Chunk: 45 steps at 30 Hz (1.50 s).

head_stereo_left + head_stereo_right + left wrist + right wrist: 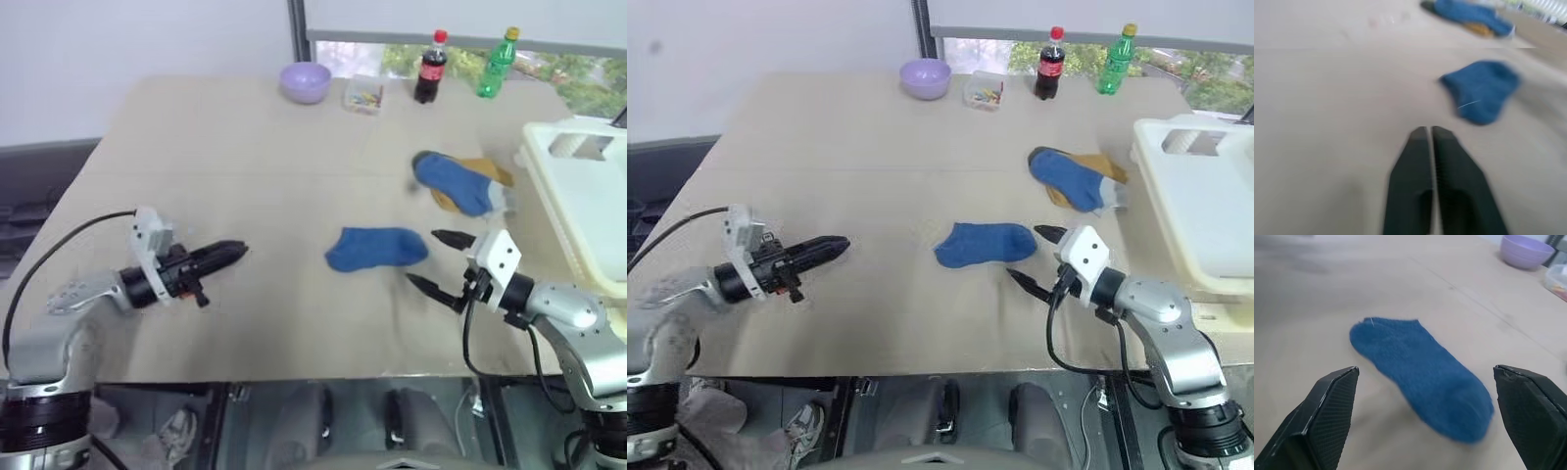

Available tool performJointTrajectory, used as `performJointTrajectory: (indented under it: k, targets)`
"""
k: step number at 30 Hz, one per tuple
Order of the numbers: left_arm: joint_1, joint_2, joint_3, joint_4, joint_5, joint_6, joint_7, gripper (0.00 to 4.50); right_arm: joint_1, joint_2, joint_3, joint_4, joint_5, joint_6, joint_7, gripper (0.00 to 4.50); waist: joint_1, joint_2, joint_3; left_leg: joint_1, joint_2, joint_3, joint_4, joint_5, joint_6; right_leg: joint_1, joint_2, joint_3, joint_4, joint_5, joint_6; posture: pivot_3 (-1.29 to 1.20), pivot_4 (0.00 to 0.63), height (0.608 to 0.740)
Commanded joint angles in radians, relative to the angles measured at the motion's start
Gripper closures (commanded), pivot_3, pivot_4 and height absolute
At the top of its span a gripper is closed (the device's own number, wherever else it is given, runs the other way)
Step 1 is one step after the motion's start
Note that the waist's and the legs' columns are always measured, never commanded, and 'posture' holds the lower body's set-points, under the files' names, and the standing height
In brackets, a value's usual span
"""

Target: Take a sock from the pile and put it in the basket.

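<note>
So the blue sock (377, 248) is lying flat on the tabletop (245, 176), on its own around the middle and a bit toward the near edge, well apart from the pile (462, 182) it belongs with. The pile sits further back toward the right edge, just beside the basket (588, 196), with another blue sock on top and a bit of mustard-yellow and grey poking out under it. My guess is the loose sock sits out in the open so it's easy to grab without dragging the rest along.

The right gripper (439, 260) is just beside the sock's right end, jaws spread really wide, nothing between them and not touching the fabric. It's aimed straight at the sock, so it looks lined up for a pinch.

The left gripper (233, 253) hovers toward the left edge, well apart from the sock, fingers nearly together with only a thin slit, holding nothing.
</note>
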Motion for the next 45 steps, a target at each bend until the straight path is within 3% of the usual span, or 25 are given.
performJointTrajectory:
  k: [1, 4, 10, 13, 16, 21, 23, 27, 31, 37, 39, 41, 43, 45]
  targets:
    - [-0.065, -0.076, -0.135, -0.075, 0.047, 0.011, 0.089, 2.12, -0.02, 0.004, 0.006, 0.005, -0.002, -0.033, -0.005, 0.0, 0.006, -0.001, 0.0, 0.0, -0.001, 0.0, 0.0, 0.0, 0.0, 0.001, -0.001, 0.0, 0.0, 0.0, 0.0, 0.0, 0.15, 0.74]
    - [-0.117, -0.146, -0.242, -0.071, 0.168, -0.054, 0.177, 0.76, -0.024, 0.005, 0.011, 0.006, -0.012, -0.035, -0.018, 0.0, 0.004, -0.002, 0.0, 0.0, -0.001, 0.0, 0.001, 0.0, 0.0, 0.001, 0.0, 0.001, 0.0, 0.0, 0.0, 0.0, 0.15, 0.74]
    - [-0.219, -0.269, -0.387, 0.065, 0.344, -0.057, 0.337, 0.76, -0.002, -0.002, 0.007, -0.031, -0.022, -0.009, -0.049, 0.0, -0.007, -0.002, 0.0, 0.0, 0.0, 0.0, 0.0, 0.0, 0.0, 0.001, 0.008, 0.001, 0.001, 0.001, 0.001, 0.0, 0.15, 0.74]
    - [-0.224, -0.287, -0.428, 0.113, 0.383, -0.102, 0.313, 0.76, 0.008, -0.005, 0.007, -0.045, -0.029, -0.003, -0.062, 0.0, -0.01, -0.002, 0.0, 0.0, 0.0, 0.002, 0.0, 0.0, 0.001, 0.001, 0.009, 0.003, 0.001, 0.002, 0.004, 0.0, 0.15, 0.74]
    - [-0.225, -0.297, -0.454, 0.142, 0.408, -0.127, 0.294, 1.59, 0.02, -0.007, 0.001, -0.059, -0.031, 0.003, -0.073, 0.0, -0.007, -0.002, 0.0, 0.0, 0.001, 0.001, 0.0, 0.0, 0.001, 0.001, 0.009, 0.002, 0.001, 0.002, 0.004, 0.0, 0.15, 0.74]
    - [-0.231, -0.32, -0.434, 0.165, 0.409, -0.174, 0.282, 3.84, 0.035, -0.011, -0.001, -0.073, -0.035, 0.006, -0.087, 0.0, -0.006, -0.002, 0.0, 0.0, 0.001, 0.001, 0.001, 0.0, 0.001, 0.001, 0.008, 0.002, 0.001, 0.002, 0.004, 0.0, 0.15, 0.74]
    - [-0.227, -0.324, -0.387, 0.145, 0.363, -0.167, 0.267, 4.33, 0.039, -0.011, 0.0, -0.078, -0.034, 0.006, -0.091, 0.0, -0.007, -0.002, 0.0, 0.0, 0.001, 0.001, 0.001, 0.0, 0.001, 0.001, 0.008, 0.002, 0.001, 0.002, 0.004, 0.0, 0.15, 0.74]
    - [-0.204, -0.28, -0.256, 0.101, 0.231, -0.128, 0.196, 4.33, 0.045, -0.009, 0.004, -0.082, -0.031, 0.002, -0.094, 0.0, -0.01, -0.002, 0.0, 0.0, 0.001, 0.001, 0.0, 0.0, 0.001, 0.0, 0.008, 0.002, 0.001, 0.002, 0.004, 0.0, 0.15, 0.74]
    - [-0.147, -0.098, -0.07, 0.072, 0.125, -0.114, 0.051, 4.33, 0.042, -0.004, 0.019, -0.073, -0.027, -0.023, -0.078, 0.0, -0.024, -0.002, 0.0, 0.0, 0.004, 0.002, 0.0, 0.0, 0.0, -0.001, 0.008, 0.003, 0.001, 0.001, 0.001, 0.0, 0.15, 0.74]
    - [-0.148, 0.195, 0.103, 0.086, -0.008, 0.004, -0.159, 4.33, 0.044, 0.0, 0.029, -0.068, -0.015, -0.03, -0.061, 0.0, -0.018, -0.006, 0.002, 0.0, 0.004, 0.001, 0.001, 0.0, 0.0, -0.001, 0.008, 0.001, 0.0, 0.0, 0.0, 0.0, 0.15, 0.74]
    - [-0.237, 0.295, 0.034, 0.085, -0.052, 0.097, -0.246, 4.33, 0.033, 0.004, 0.035, -0.064, -0.014, -0.025, -0.06, 0.0, -0.007, -0.006, 0.003, 0.0, 0.003, 0.001, 0.001, 0.0, 0.0, -0.001, 0.008, 0.001, 0.0, 0.0, 0.0, 0.0, 0.15, 0.74]
    - [-0.312, 0.309, -0.095, 0.046, -0.061, 0.154, -0.3, 4.33, 0.023, 0.005, 0.039, -0.064, -0.014, -0.012, -0.064, 0.0, -0.002, -0.005, 0.003, 0.0, 0.002, 0.001, 0.001, 0.0, 0.0, 0.0, 0.008, 0.0, 0.0, 0.0, 0.0, 0.0, 0.15, 0.74]
    - [-0.367, 0.243, -0.238, 0.034, 0.01, 0.156, -0.27, 4.33, 0.018, 0.004, 0.04, -0.07, -0.01, 0.011, -0.07, 0.0, -0.001, -0.004, 0.002, 0.0, 0.001, 0.0, 0.001, 0.0, 0.0, 0.0, 0.007, 0.0, 0.0, 0.0, 0.0, 0.0, 0.15, 0.74]
    - [-0.433, 0.109, -0.385, 0.082, 0.134, 0.125, -0.165, 4.33, 0.022, 0.001, 0.035, -0.091, 0.002, 0.047, -0.078, 0.0, 0.004, -0.001, 0.001, 0.0, 0.0, 0.001, 0.001, 0.0, 0.0, 0.001, 0.007, 0.001, 0.0, 0.0, 0.0, 0.0, 0.15, 0.74]
